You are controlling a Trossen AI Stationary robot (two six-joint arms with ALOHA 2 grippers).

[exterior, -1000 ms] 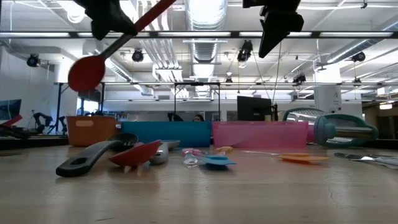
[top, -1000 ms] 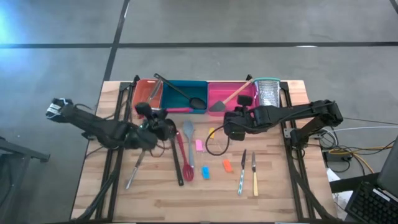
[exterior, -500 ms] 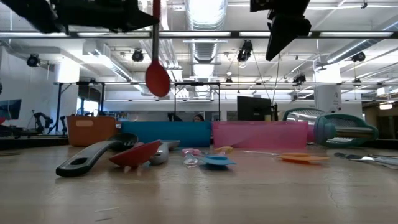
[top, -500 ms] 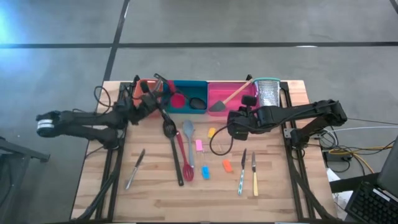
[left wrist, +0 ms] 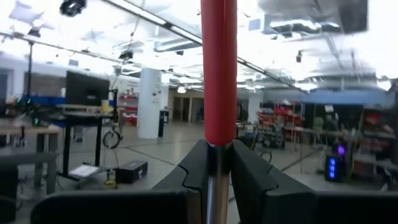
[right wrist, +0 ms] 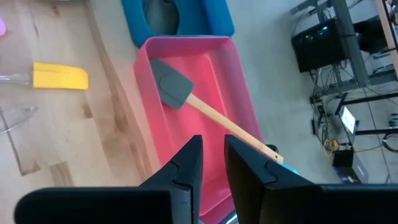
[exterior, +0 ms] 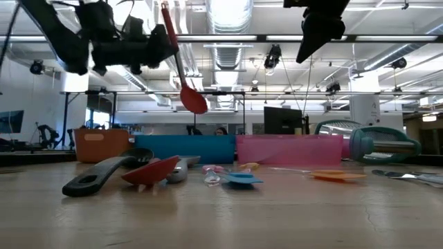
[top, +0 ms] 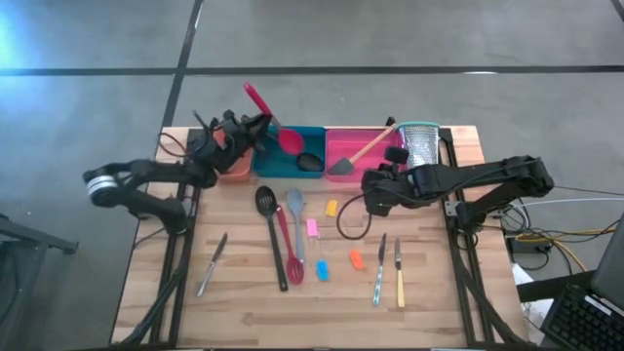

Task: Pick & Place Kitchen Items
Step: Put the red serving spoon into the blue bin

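Since half a second ago the left arm has swung further back, carrying the red spoon [top: 274, 121] along above the teal tray [top: 289, 148], its bowl still over that tray's left end and its handle slanting up and away past the far edge.

The wooden table [top: 244, 302] carries three trays along its far edge: the orange tray [top: 234, 168] left of the teal one, the pink tray [top: 356, 146] right of it, and the box grater [top: 420, 143] beyond the pink. A grey spatula with a wooden handle [right wrist: 205, 109] lies slanted in the pink tray; a black ladle [top: 289, 148] lies in the teal tray.

The left gripper [top: 244, 128] hangs over the orange tray, just left of the teal one, fingers [left wrist: 245, 174] pinched on the spoon's handle (seen plainly from the wrist). The right gripper [top: 372, 197] hovers in front of the pink tray, empty, its jaws nearly together with a thin gap between them.

In front of the teal tray lie a black slotted spoon [top: 272, 234], a red spatula [top: 290, 251] and a grey spoon [top: 296, 220] side by side. Further right lie a yellow tool [top: 332, 208], a pink tool [top: 312, 227], a blue tool [top: 322, 270], an orange tool [top: 357, 260] and two knives [top: 388, 268].
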